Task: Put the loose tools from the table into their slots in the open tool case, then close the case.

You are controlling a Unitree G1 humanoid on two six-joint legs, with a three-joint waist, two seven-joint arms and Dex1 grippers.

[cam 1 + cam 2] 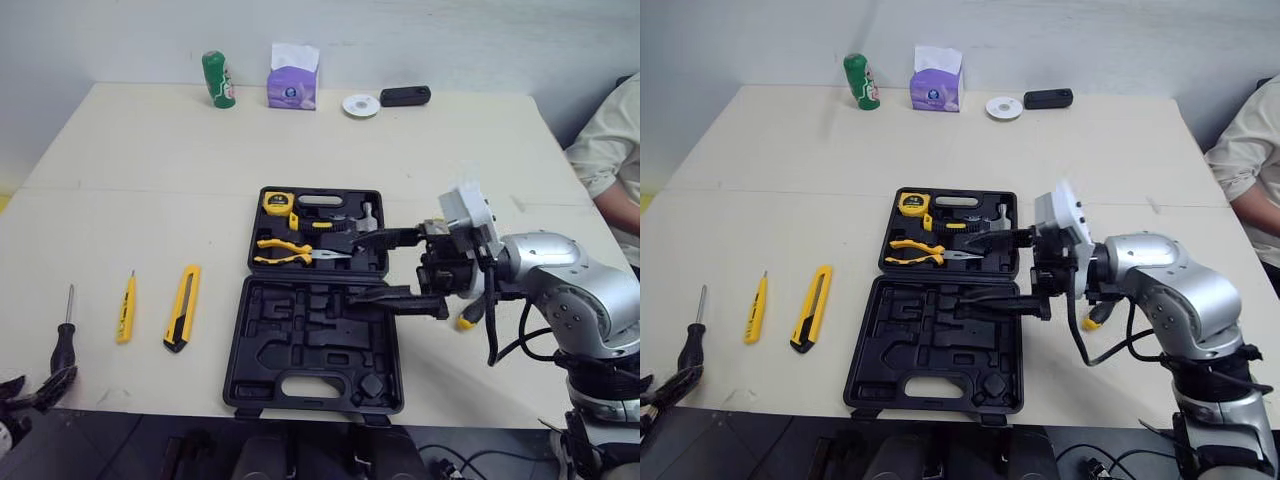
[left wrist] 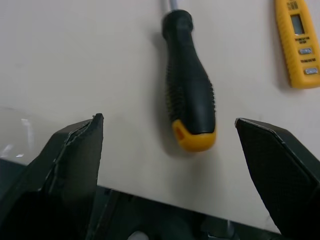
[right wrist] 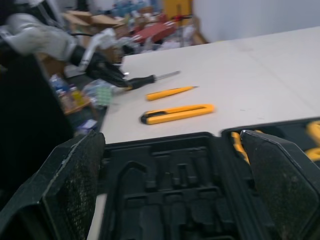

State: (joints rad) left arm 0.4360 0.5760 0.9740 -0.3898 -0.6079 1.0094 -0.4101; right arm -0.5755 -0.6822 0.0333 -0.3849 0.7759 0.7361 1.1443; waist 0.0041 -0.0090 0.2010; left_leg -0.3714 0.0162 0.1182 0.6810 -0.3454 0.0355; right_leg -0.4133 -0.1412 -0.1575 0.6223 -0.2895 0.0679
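The open tool case (image 1: 300, 350) lies in the middle of the table (image 1: 150, 180), its hinge running left to right. The far half holds a tape measure (image 1: 277, 203) and yellow-handled pliers (image 1: 285, 252). The near half's moulded slots are bare. The right gripper (image 1: 355, 270) hangs over the case's right side and points left, its two fingers spread wide with nothing between them.

Three loose tools lie in a row left of the case, well apart from it. From right to left they are a yellow utility knife (image 1: 182, 307), a yellow tester pen (image 1: 125, 308) (it has a small display and buttons) and a black-handled screwdriver (image 1: 63, 345). The left gripper (image 1: 35, 388) sits at the table's near-left edge. Its fingers are released, either side of the screwdriver's butt end and not touching it.
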